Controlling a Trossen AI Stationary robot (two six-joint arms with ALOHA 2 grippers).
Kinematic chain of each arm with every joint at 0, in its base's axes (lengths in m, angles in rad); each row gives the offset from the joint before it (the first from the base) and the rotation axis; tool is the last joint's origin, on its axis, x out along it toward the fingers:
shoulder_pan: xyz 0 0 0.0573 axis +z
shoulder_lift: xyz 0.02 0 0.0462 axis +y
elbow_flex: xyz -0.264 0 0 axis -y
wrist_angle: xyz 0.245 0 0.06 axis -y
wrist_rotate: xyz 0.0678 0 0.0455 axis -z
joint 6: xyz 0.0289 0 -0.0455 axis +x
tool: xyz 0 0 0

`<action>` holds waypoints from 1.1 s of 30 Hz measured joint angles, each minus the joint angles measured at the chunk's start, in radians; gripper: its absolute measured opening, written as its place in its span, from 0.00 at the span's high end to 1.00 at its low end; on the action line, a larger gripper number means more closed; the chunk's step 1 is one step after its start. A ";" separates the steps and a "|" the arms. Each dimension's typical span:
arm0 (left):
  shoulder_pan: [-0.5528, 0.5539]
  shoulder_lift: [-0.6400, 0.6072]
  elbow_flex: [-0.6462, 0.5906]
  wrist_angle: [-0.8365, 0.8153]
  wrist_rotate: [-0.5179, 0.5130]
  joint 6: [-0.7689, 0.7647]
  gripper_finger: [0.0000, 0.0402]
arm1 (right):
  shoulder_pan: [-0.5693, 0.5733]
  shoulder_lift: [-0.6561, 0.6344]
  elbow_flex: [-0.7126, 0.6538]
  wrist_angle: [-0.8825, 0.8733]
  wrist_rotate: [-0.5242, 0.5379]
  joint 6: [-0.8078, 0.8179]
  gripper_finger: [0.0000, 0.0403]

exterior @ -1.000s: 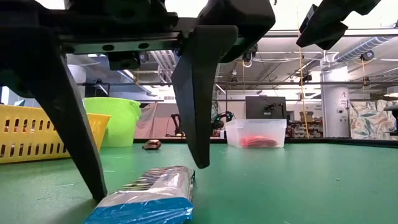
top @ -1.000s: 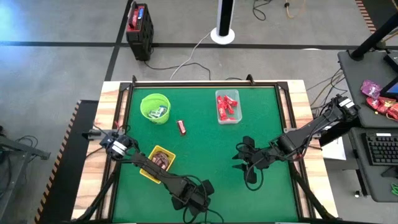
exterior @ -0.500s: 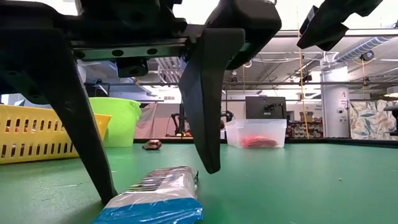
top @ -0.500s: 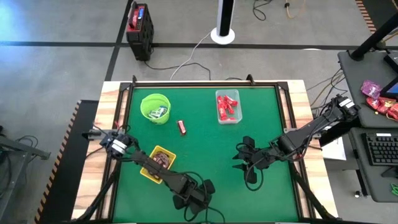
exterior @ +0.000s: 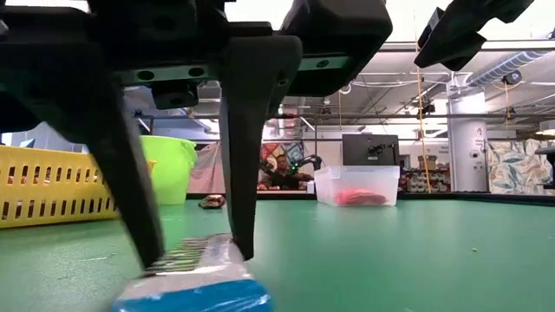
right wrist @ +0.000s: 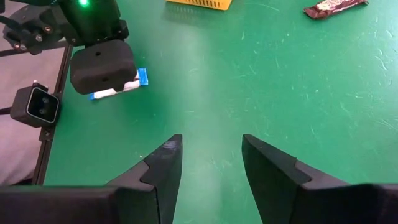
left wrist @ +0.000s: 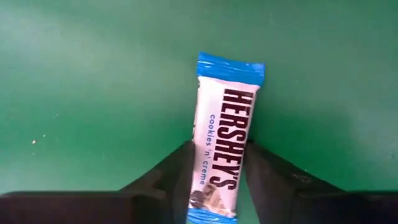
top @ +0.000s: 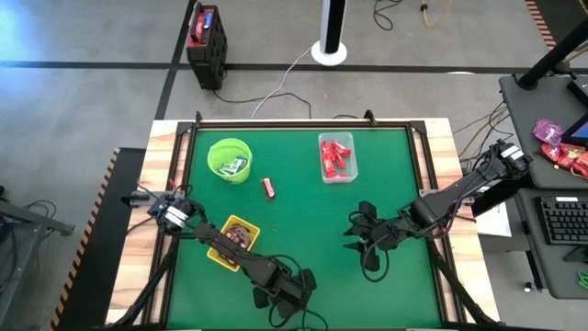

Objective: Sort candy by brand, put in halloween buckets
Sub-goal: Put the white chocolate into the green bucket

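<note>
My left gripper (left wrist: 217,180) is down at the table's front edge, fingers closing on both sides of the blue-and-white bar (left wrist: 222,148), which lies flat on the green mat (top: 303,221). Arm's stretched low past the yellow basket (top: 235,242). Right gripper (right wrist: 211,162) hovers open mid-table, holding nothing.

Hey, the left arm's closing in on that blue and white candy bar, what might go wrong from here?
The left gripper has its fingers around the middle of the blue-and-white bar, but it may still slip out when lifted. The fingers sit low on the green table and might scrape it. A maroon candy lies loose near the lime-green bucket.
</note>
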 joint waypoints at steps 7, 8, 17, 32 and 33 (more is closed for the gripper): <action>0.015 -0.003 0.001 0.001 -0.016 0.003 0.86 | 0.000 0.000 0.000 0.000 0.000 -0.001 0.62; 0.017 -0.004 0.001 -0.002 -0.016 0.003 0.87 | 0.000 0.000 0.000 0.000 0.000 -0.001 0.61; 0.019 -0.016 0.000 -0.044 -0.018 -0.056 0.88 | 0.000 0.000 0.000 -0.001 0.000 -0.007 0.61; 0.025 -0.050 -0.003 -0.079 -0.014 -0.137 1.00 | 0.000 0.000 0.000 -0.007 0.000 -0.012 0.61; 0.025 -0.051 -0.003 -0.078 -0.014 -0.142 1.00 | 0.000 0.000 0.000 -0.007 0.000 -0.012 0.61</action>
